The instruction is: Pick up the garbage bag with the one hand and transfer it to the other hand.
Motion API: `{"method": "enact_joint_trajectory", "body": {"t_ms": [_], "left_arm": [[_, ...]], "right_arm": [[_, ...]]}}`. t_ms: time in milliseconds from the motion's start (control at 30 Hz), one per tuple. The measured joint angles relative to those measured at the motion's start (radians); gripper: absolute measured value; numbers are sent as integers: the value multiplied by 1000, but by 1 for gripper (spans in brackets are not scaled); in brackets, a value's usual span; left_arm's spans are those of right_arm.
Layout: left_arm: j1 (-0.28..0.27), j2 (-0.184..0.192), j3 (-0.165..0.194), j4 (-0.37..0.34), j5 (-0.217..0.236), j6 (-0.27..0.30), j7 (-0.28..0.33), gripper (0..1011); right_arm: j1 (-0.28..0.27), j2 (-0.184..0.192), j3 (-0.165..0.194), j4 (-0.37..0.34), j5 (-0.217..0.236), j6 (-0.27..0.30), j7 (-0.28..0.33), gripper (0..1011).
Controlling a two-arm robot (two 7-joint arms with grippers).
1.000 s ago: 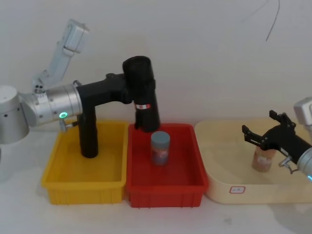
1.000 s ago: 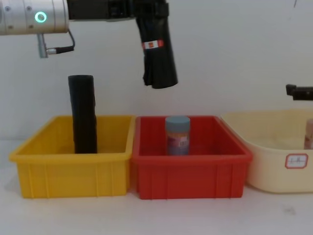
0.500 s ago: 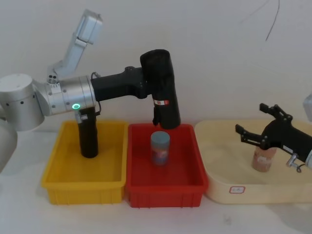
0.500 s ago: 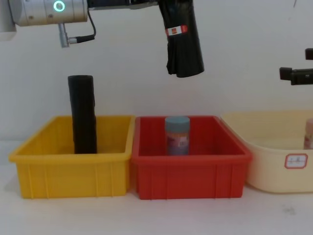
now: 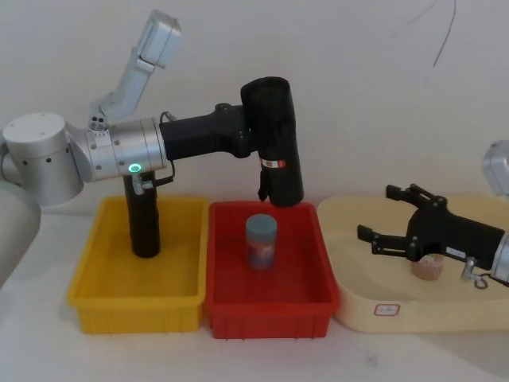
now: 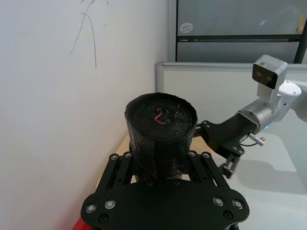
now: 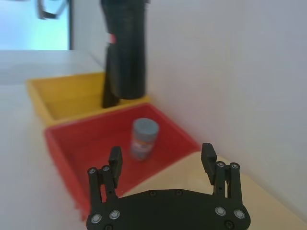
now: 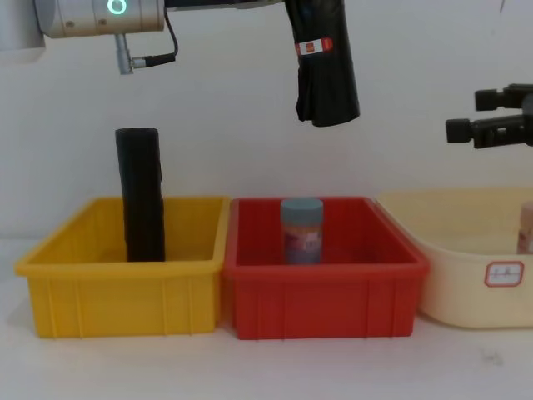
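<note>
The left hand holds the garbage bag by its upper part, high in the air above the far edge of the red bin, with the lower end leaning a little to the right. I think it is kept so high and clear so that the free lower part can be taken from the side. The right hand hovers over the cream tub, well apart from the bag, with its fingers spread wide and nothing between them.

The left wrist view shows the top end of the roll with fingers pressed on both its sides. The chest view shows the bag's bottom hanging well above the blue-grey can.
</note>
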Motion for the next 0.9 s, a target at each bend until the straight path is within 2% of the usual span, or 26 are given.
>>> {"method": "enact_joint_trajectory", "body": {"t_ms": [167, 367, 633, 900], "left_arm": [[-6, -4, 4, 8, 1, -5, -2, 446], [-11, -7, 8, 14, 3, -10, -5, 446], [-15, -9, 11, 20, 4, -14, -7, 446], [-17, -10, 12, 22, 5, -15, -8, 446]], "right_arm": [[26, 1, -21, -7, 34, 43, 63, 1001], [54, -7, -40, -12, 58, 71, 107, 1001], [83, -25, -59, -16, 60, 73, 112, 1001], [119, -53, -81, -3, 42, 60, 92, 1001]]}}
